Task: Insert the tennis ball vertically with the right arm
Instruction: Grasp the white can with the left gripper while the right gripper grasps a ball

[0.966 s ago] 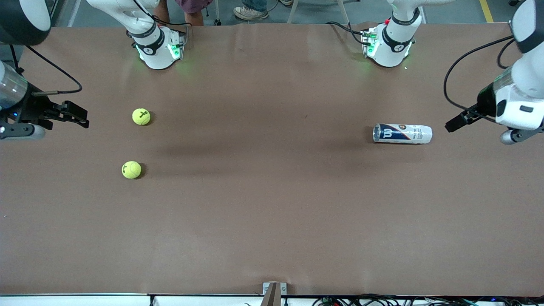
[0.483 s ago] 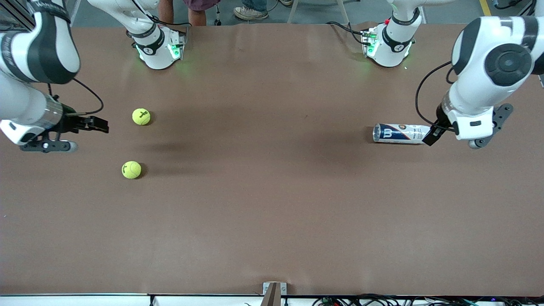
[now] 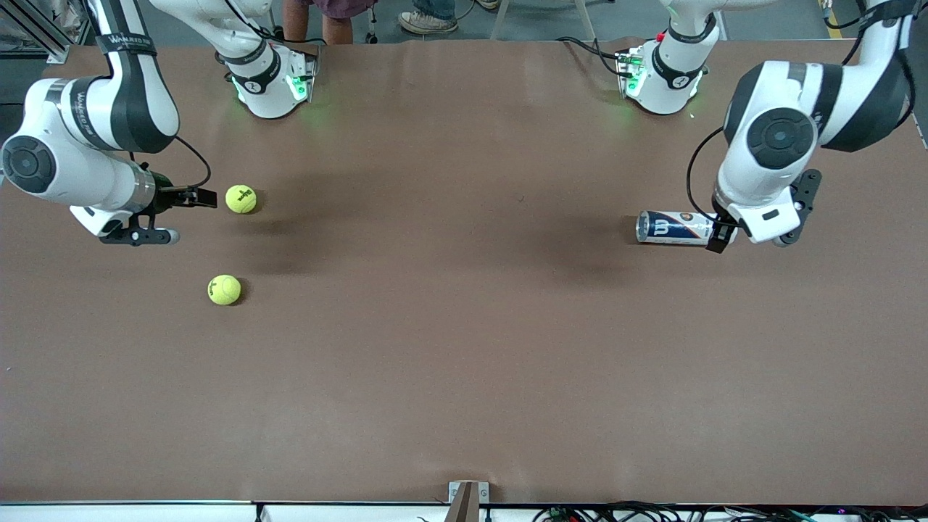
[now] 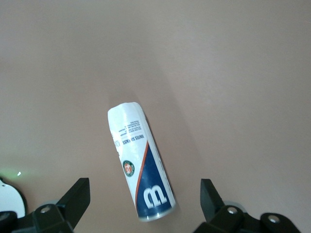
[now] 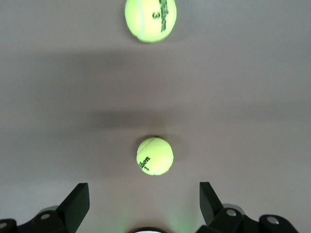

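Observation:
Two yellow tennis balls lie toward the right arm's end of the table. One tennis ball (image 3: 241, 199) (image 5: 154, 156) is farther from the front camera than the other tennis ball (image 3: 224, 289) (image 5: 150, 19). My right gripper (image 3: 203, 197) (image 5: 144, 204) stands open high above the table, short of the farther ball, not touching it. A blue and white ball can (image 3: 685, 228) (image 4: 141, 167) lies on its side toward the left arm's end. Its metal-rimmed end faces the table's middle. My left gripper (image 3: 719, 233) (image 4: 144, 204) is over the can's white end, open and holding nothing.
The brown table (image 3: 464, 348) carries only the two balls and the can. The right arm's base (image 3: 268, 83) and the left arm's base (image 3: 663, 72) stand along the edge farthest from the front camera. A small bracket (image 3: 468, 496) sits at the nearest edge.
Both arms have swung in from the table's ends. The right gripper has closed in on the farther ball, and the left gripper has come over the can. Balls and can have not moved.

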`<state>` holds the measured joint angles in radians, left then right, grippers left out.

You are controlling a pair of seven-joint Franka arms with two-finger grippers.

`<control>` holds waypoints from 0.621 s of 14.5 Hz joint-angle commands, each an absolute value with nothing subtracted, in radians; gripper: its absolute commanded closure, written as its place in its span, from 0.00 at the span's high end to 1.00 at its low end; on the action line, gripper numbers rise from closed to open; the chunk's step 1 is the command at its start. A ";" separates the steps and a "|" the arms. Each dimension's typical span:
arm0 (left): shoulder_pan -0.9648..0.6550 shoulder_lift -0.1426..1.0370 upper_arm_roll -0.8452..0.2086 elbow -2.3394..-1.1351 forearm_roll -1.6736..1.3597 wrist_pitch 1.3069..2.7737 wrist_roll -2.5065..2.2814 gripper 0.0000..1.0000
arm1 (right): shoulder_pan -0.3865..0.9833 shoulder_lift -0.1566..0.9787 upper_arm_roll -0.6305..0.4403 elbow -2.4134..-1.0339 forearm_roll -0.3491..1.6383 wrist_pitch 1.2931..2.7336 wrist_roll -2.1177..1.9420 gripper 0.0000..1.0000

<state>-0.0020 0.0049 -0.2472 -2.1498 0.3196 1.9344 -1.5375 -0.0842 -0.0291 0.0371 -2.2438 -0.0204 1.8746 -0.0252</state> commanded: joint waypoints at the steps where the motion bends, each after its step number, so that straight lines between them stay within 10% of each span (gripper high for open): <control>1: -0.003 -0.008 -0.270 -2.255 0.420 1.985 -1.707 1.00 | -0.098 -0.064 0.045 -2.322 -0.034 1.916 -0.032 1.00; 9: -0.011 0.213 -0.365 -2.336 0.727 2.043 -2.254 1.00 | -0.195 -0.037 0.046 -2.486 -0.034 2.059 -0.037 1.00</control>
<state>-0.0063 0.1660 -0.3602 -2.3238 0.6540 2.0186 -2.1500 -0.1427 -0.0172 0.0353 -2.4405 -0.0204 2.0372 -0.0254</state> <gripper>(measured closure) 0.000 0.000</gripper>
